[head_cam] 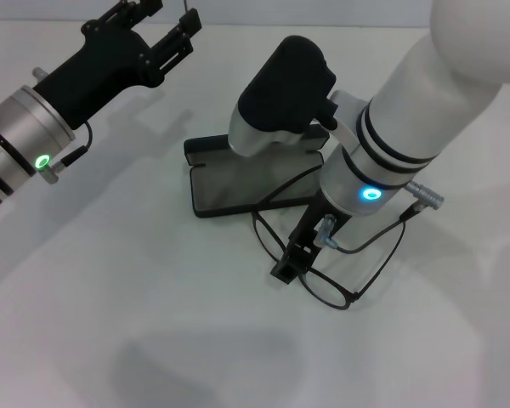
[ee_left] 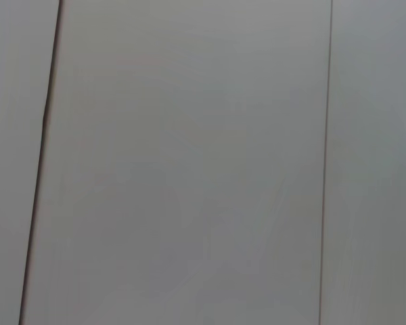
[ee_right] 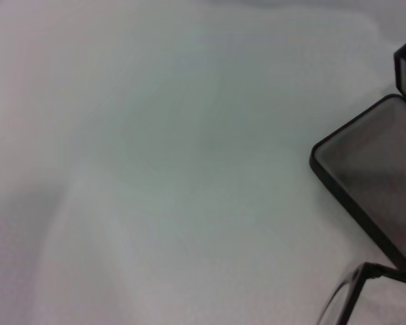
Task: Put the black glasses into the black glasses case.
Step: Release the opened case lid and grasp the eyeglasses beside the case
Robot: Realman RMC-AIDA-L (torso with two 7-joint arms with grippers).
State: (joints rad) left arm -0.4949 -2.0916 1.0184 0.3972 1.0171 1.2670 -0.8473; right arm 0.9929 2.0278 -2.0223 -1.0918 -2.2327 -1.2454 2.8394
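Observation:
The black glasses (head_cam: pixel 330 287) lie unfolded on the white table, front frame toward me, one temple arm reaching over the case. The black glasses case (head_cam: pixel 229 189) lies open just behind them, grey lining up, its lid partly hidden by my right arm. My right gripper (head_cam: pixel 291 257) is down at the middle of the glasses' front frame, closing on it. In the right wrist view a corner of the glasses (ee_right: pixel 358 292) and the open case (ee_right: pixel 369 179) show. My left gripper (head_cam: pixel 164 27) is open and empty, raised at the far left.
The white table (head_cam: pixel 110 280) carries nothing else. My right forearm (head_cam: pixel 425 93) crosses above the case's right half. The left wrist view shows only a plain pale surface (ee_left: pixel 189 169).

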